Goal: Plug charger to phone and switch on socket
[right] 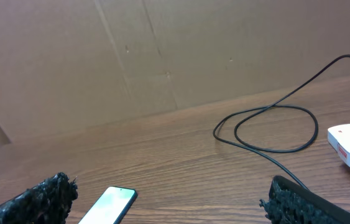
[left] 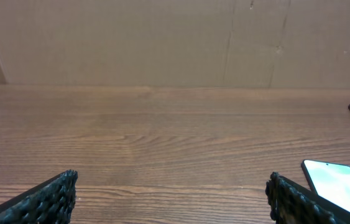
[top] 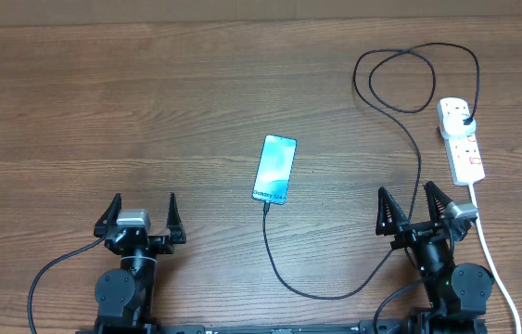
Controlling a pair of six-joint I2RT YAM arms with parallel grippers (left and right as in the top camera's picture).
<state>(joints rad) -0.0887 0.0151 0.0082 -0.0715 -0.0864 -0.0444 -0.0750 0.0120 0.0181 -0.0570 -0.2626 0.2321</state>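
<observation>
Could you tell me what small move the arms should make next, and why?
Probably ease the open left gripper right and down toward the charger tip at the near end of the phone. That tip lies at the phone's edge, but whether it is seated is unclear; the plug already sits in the socket. The right gripper is also open and empty.

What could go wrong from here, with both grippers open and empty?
Snag: the charger runs close by the right gripper; moving that arm could catch it and drag the phone. Slide: the phone lies loose on the table, so pushing the connector in may just shove it. Whether the tip is already seated can't be told.
</observation>
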